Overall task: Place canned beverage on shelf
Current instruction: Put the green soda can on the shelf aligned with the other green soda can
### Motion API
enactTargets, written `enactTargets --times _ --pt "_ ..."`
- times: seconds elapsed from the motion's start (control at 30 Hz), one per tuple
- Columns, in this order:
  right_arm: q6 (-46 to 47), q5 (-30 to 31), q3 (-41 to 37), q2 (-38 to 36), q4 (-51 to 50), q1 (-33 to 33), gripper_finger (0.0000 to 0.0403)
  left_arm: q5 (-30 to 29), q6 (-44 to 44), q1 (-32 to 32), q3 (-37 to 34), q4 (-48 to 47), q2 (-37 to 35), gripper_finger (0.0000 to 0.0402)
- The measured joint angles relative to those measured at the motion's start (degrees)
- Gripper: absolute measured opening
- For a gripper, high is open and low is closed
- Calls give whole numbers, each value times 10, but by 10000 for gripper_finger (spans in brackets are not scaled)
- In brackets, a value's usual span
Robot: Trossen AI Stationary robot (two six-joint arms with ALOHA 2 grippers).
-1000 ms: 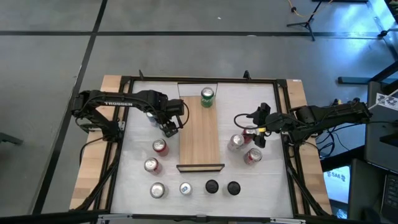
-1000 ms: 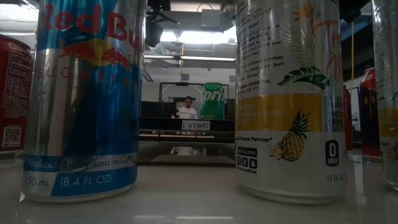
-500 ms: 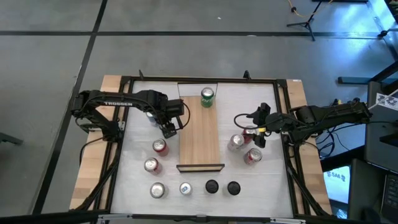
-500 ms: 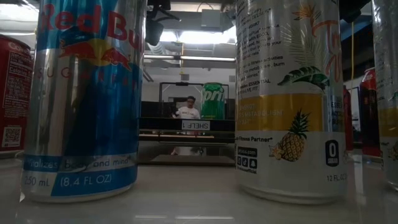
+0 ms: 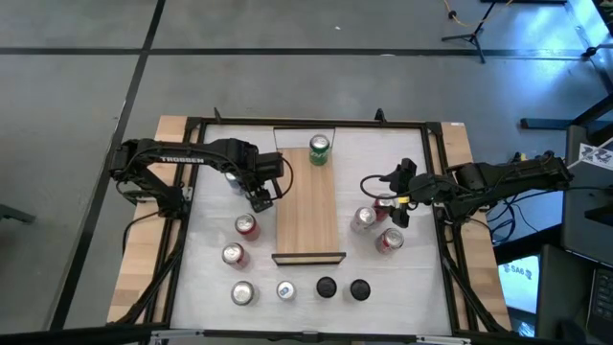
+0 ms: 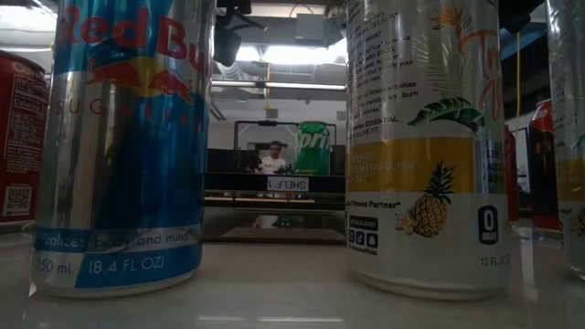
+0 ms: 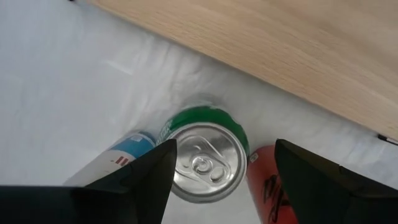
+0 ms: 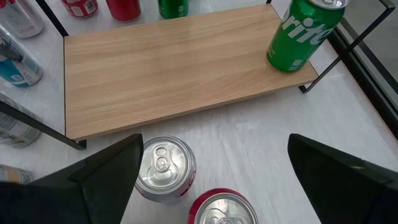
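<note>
Twelve cans [image 5: 319, 149], one shelf [image 5: 306, 216]

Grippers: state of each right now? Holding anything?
Left gripper: open, holding nothing, above a green can beside the shelf.
Right gripper: open, empty, over two cans by the shelf.

The white table [image 5: 215, 153] has a black frame [image 5: 306, 123] around its edge. Pale wooden boards [image 5: 139, 259] stick out from under the table on both sides. Grey floor [image 5: 77, 77] crossed by dark lines surrounds the table. Beyond the table's far right corner stands a black tripod [image 5: 469, 29] beside a yellow cable [image 5: 450, 14]. Across the room behind the table, a person [image 6: 271, 163] in a white top stands beneath ceiling lights [image 6: 274, 55].
</note>
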Motion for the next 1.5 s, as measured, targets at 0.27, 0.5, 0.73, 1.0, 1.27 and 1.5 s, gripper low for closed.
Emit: enactTargets --times 0.27,0.5,0.73,1.0,1.27,1.5 --pt "0 0 0 0 0 0 395 -4 0 0 0 16 0 280" --pt "0 -12 0 0 0 0 395 -13 0 0 0 15 0 361" --pt "0 -44 0 0 0 0 395 -21 0 0 0 -14 0 391" --pt "0 -45 0 0 0 0 395 -23 0 -2 -6 -7 -1 392" --pt "0 -45 0 0 0 0 395 -23 -5 -2 -52 -2 -1 392" --pt "0 -45 0 0 0 0 395 -23 -5 -2 -81 40 0 392"
